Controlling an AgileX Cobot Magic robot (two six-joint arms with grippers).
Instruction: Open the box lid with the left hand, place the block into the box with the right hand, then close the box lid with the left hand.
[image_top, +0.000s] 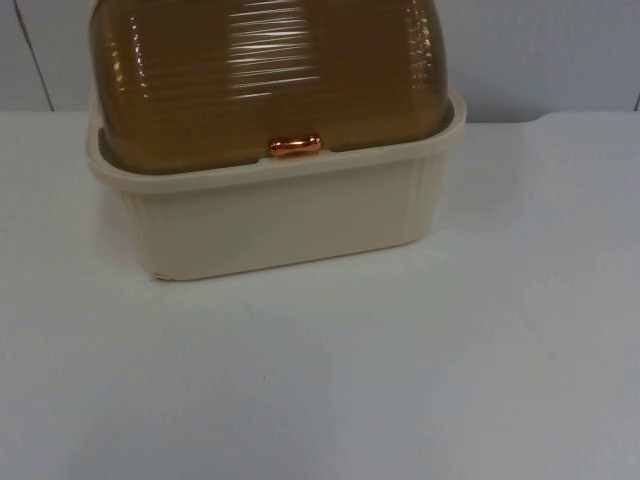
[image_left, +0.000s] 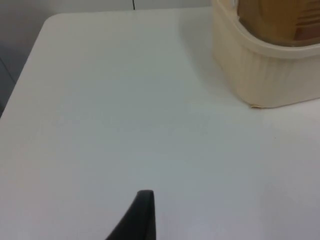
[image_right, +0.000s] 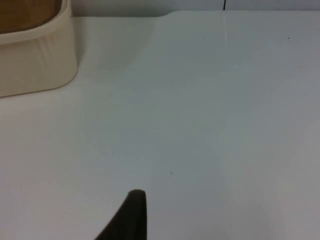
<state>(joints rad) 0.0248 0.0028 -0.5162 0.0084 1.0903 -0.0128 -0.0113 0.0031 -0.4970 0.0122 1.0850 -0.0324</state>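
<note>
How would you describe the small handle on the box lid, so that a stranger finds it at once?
On the white table stands a cream box with a ribbed, brown see-through lid, shut. At the middle of the lid's front edge sits the handle, the only shiny copper-coloured part.

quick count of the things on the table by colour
Cream: 1, ribbed plastic box base
Translucent brown: 1, ribbed domed lid
Copper: 1, small shiny lid handle
Total: 3
</note>
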